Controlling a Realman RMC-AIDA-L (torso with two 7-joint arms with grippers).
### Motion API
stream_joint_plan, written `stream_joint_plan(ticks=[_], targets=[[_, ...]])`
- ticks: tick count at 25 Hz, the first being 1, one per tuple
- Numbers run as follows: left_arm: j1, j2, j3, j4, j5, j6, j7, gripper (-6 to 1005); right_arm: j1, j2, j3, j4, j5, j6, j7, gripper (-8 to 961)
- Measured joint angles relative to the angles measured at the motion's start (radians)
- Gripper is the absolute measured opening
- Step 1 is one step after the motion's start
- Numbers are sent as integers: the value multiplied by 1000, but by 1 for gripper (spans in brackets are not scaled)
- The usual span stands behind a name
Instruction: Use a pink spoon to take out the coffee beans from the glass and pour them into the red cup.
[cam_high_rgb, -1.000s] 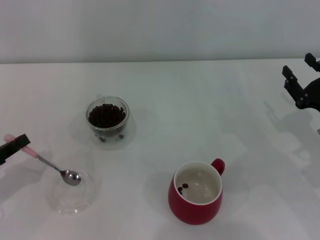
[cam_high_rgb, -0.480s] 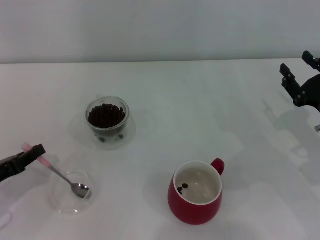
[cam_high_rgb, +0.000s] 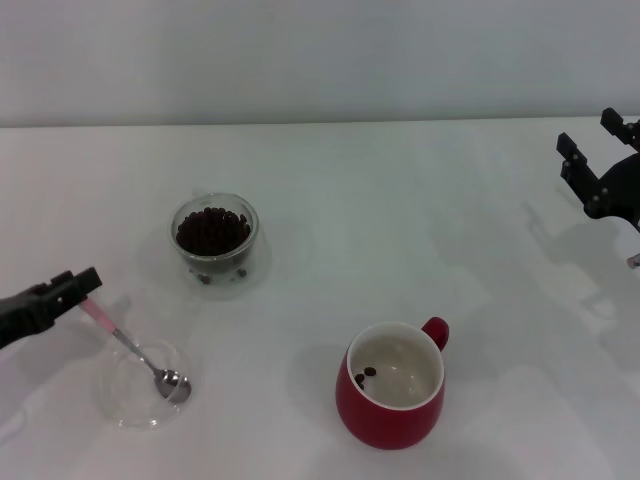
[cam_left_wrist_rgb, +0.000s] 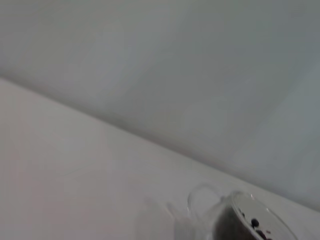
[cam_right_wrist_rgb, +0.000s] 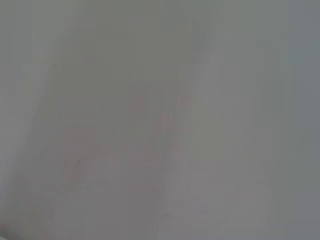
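Spoon geometry governs the next move: the small pink spoon (cam_high_rgb: 135, 350), with its pale pink handle and shiny metal bowl, runs on a slant from the left pincer (cam_high_rgb: 88, 285), which is opening at the handle's far end, down toward the robot, its bowl resting in the flat shallow clear glass dish (cam_high_rgb: 145, 385). From that pincer the small round clear double-walled glass (cam_high_rgb: 214, 240) lies farther from the robot and toward its right, near but apart, with the dark brown coffee beans (cam_high_rgb: 212, 230) heaped inside. The rounded glossy red cup (cam_high_rgb: 392, 398), white inside with a small loop handle, stands well apart on the right, with two or three beans already at its bottom. The left arm is plainly the nearer to the glass; the right pincer (cam_high_rgb: 603, 160) hangs parked at the far right edge of the white table (cam_high_rgb: 400, 200), fingers spread and empty.

Only the head view shows spoon, dish and cup; the left wrist view catches just the rim of the glass, and the right wrist view shows nothing distinct.
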Motion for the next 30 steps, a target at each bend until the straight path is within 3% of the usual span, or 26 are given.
stream_joint_plan(ticks=[6, 9, 14, 18, 24, 30], targets=[[12, 3, -63, 2, -10, 1, 70, 347, 0, 0, -1, 3, -5, 0, 0, 570], [16, 6, -74, 2, -9, 3, 95, 601, 0, 0, -2, 3, -7, -1, 0, 570], [30, 7, -108, 25, -11, 4, 140, 817, -1, 1, -3, 3, -9, -8, 1, 570], [36, -3, -142, 54, -15, 0, 202, 816, -5, 2, -4, 4, -9, -44, 17, 570], [25, -40, -209, 47, -116, -5, 457, 815, -6, 5, -20, 6, -9, -113, 50, 570], [-16, -41, -212, -31, -290, 9, 720, 814, -3, 8, -70, 6, -7, -198, 52, 570]])
